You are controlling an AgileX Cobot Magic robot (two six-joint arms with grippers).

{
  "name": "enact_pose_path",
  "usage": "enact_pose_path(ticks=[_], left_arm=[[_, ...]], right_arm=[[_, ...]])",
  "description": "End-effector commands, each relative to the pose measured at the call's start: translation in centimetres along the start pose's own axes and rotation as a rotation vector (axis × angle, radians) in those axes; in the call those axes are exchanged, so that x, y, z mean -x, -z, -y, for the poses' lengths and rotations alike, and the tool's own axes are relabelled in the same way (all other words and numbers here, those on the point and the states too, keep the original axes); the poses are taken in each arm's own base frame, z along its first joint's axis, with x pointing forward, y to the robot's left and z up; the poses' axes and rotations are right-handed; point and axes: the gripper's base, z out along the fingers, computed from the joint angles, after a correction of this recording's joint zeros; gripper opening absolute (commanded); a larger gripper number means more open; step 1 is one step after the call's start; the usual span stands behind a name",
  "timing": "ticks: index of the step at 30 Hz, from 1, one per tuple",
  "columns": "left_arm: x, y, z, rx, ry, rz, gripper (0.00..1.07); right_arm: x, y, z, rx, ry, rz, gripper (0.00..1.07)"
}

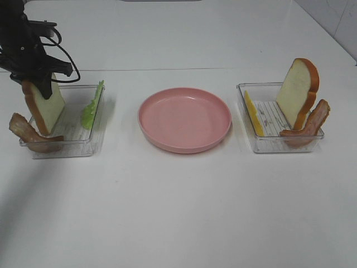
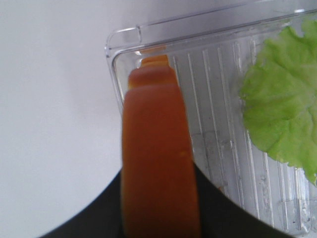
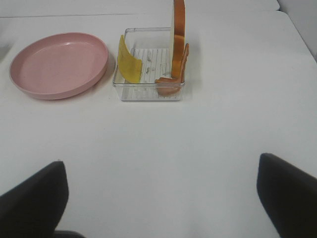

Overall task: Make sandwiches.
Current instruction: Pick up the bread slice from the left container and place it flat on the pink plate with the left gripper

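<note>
In the left clear tray (image 1: 67, 148) a white bread slice (image 1: 47, 109) with orange-brown crust stands on edge. My left gripper (image 1: 36, 78) is shut on its top edge. In the left wrist view the crust (image 2: 158, 163) fills the gap of the left gripper (image 2: 158, 218), over the tray's ribbed floor (image 2: 218, 148). A green lettuce leaf (image 1: 92, 109) (image 2: 282, 114) leans on the tray's right wall, and bacon (image 1: 28, 134) sits at its front left corner. My right gripper (image 3: 161, 198) is open over bare table, out of the high view.
A round pink plate (image 1: 184, 118) (image 3: 59, 64) lies in the middle. The right clear tray (image 1: 273, 146) (image 3: 148, 94) holds a second bread slice (image 1: 298, 89) (image 3: 178, 34), a yellow cheese square (image 1: 254, 114) (image 3: 130, 67) and bacon (image 1: 312, 123) (image 3: 173, 82).
</note>
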Motion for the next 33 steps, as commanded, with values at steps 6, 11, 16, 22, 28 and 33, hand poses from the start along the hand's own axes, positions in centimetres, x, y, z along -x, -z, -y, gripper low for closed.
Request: enact_pose_path(ticks=[6,11,16,22,28,33], left_arm=[[-0.4,1.3,0.1,0.002,0.012,-0.04,0.0],[0.0,4.3,-0.2,0.028,0.023,0.048,0.0],[0.5,8.6,-0.7,0.085,0.018,0.211,0.0],[-0.1,13.9,-0.1,0.015,0.044,0.341,0.0],[-0.7,17.3,1.5,-0.174,0.067,0.42,0.0],[-0.6,18.0,2.7,-0.311,0.078,0.448,0.0]], right_arm=[[-0.2,0.2,0.0,-0.007,0.012,0.023,0.98],[-0.2,0.2,0.0,-0.006,0.012,0.024,0.98],[-0.2,0.2,0.0,-0.006,0.012,0.024,0.98],[-0.2,0.2,0.0,-0.006,0.012,0.024,0.98],[-0.2,0.2,0.0,-0.006,0.012,0.024,0.98],[-0.2,0.2,0.0,-0.006,0.012,0.024,0.98]])
